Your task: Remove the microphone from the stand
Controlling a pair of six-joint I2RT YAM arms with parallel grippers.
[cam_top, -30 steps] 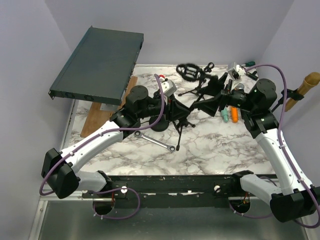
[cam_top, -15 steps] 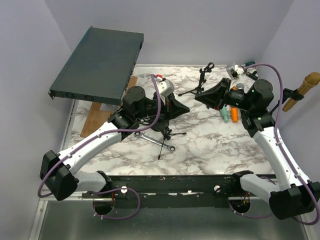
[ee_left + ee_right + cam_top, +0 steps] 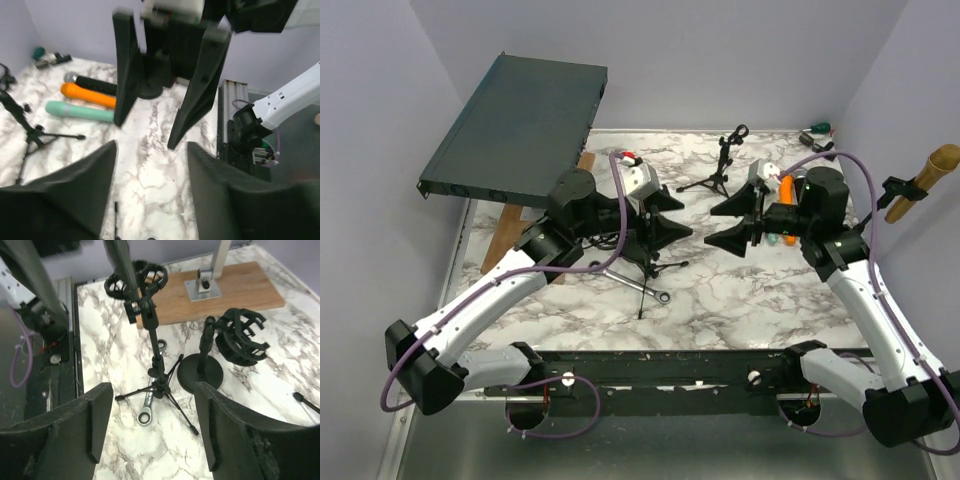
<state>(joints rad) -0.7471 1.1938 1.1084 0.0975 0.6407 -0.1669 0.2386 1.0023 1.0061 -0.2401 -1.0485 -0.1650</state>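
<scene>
Left claw [image 3: 686,216]: fingers spread wide with nothing between them. It hangs close over the top of the tripod stand and points at the other arm.
Right claw [image 3: 710,228]: also spread and empty, facing the left claw across a small gap above the table [image 3: 750,300].
Mics: three lie flat, side by side, on the table next to the right arm: black mic [image 3: 97,85], orange mic [image 3: 90,96] and teal mic [image 3: 80,111]. None of these sits in a stand or in a claw.
Tripod stand [image 3: 154,345]: upright, and the ring cradle [image 3: 135,279] at its top is empty. Whether a left finger touches that ring cannot be told.
Round stand [image 3: 201,371]: just beside the tripod stand. Its own ring [image 3: 243,337] is tilted and also empty.
Small stand [image 3: 720,168]: at the back, well apart from the others, with no mic showing on it.
Done: whether the removal is complete cannot be told, since the stand at the far right still holds a tan mic.
Left: probably more gripping before drawing the arms back. Which of the mics is the one meant cannot be told.
Around: a wrench [image 3: 146,412] lies among the tripod stand's feet, a board [image 3: 235,287] lies to the left of the stands, and a dark panel [image 3: 520,125] is propped at the back left.
</scene>
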